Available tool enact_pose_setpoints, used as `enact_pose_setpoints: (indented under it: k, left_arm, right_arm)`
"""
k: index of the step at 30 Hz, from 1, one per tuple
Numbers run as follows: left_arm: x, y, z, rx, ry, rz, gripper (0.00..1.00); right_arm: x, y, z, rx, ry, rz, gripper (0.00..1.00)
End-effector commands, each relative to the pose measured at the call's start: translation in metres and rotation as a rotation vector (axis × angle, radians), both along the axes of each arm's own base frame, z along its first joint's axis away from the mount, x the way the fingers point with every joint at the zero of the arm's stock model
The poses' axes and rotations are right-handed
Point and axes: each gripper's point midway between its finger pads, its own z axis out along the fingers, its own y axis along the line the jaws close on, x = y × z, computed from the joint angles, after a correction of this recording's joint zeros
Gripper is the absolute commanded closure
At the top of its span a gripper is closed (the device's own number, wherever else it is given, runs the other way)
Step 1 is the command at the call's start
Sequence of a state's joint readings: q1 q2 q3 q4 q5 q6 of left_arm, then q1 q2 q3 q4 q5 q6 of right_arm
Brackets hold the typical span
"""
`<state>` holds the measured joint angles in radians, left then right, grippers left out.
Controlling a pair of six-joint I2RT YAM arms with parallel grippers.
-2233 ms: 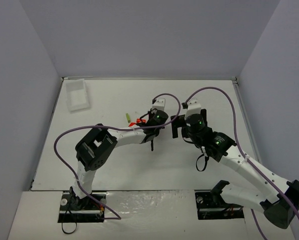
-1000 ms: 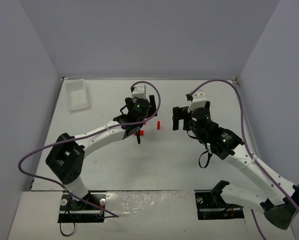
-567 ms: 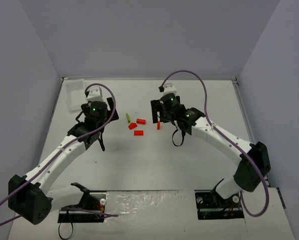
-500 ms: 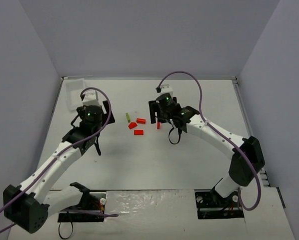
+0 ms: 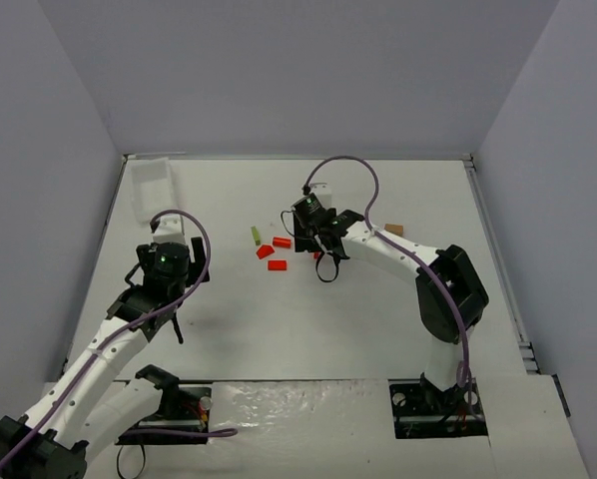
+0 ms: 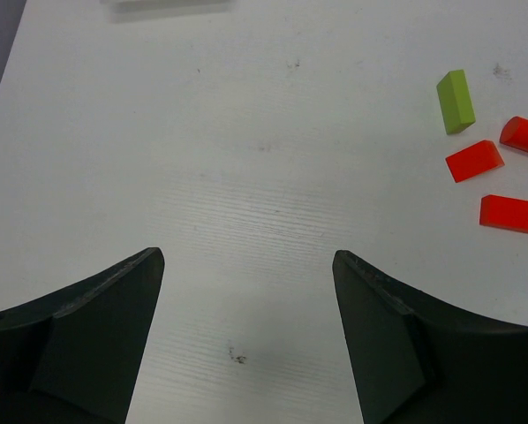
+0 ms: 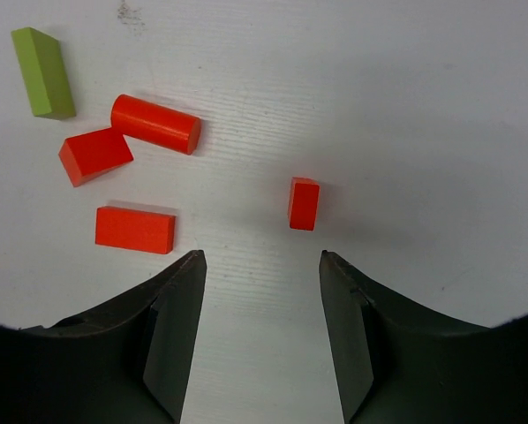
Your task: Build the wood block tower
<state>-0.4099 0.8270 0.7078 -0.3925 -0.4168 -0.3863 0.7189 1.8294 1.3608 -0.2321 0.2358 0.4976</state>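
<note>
Clear-white plastic tray point(image 5: 152, 186) sits at 10 o'clock on the table point(image 5: 298, 329), well apart from everything else. Over bare table at about 8 o'clock hangs the left claw point(image 6: 246, 258), fingers spread wide with nothing between them. In its wrist view the coloured pieces lie at 2 o'clock.

All the blocks lie singly on the table near its middle, none on top of another. Leftmost is the yellow-green stick point(image 5: 255, 235). Close by at its 4 o'clock is a red wedge point(image 5: 265, 251). Just beside the wedge at 2 o'clock is a red cylinder point(image 5: 282, 241) on its side. At the wedge's 5 o'clock lies a flat red bar point(image 5: 277, 264).

At 3 o'clock of that cluster, low over the table, is the right claw point(image 7: 261, 256), fingers partly spread and gripping nothing. A small red block point(image 7: 304, 203) lies at 12 o'clock just beyond the finger gap, clear of both fingers. From the top view the claw hides most of it.

At 3 o'clock of the right claw lies the tan piece point(image 5: 393, 230), alone and well apart from the red ones.
</note>
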Motion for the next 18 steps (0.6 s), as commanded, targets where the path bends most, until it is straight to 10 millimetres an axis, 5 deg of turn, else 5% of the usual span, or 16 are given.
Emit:
enact_pose_setpoints:
  k: [1,8,18]
  left_arm:
    - [0.006,0.002,0.019,0.008,-0.051,0.002,0.25]
    - [0.01,-0.001,0.021,-0.003,-0.065,0.0,0.25]
    - [0.015,-0.001,0.021,0.003,-0.076,0.006,0.25]
  right_arm:
    - [0.02,-0.012,0.012,-0.004,-0.059,-0.122,0.5]
    - [0.028,-0.021,-0.004,-0.004,-0.021,-0.156,0.52]
    - [0.032,-0.007,-0.019,0.015,0.029,-0.109,0.62]
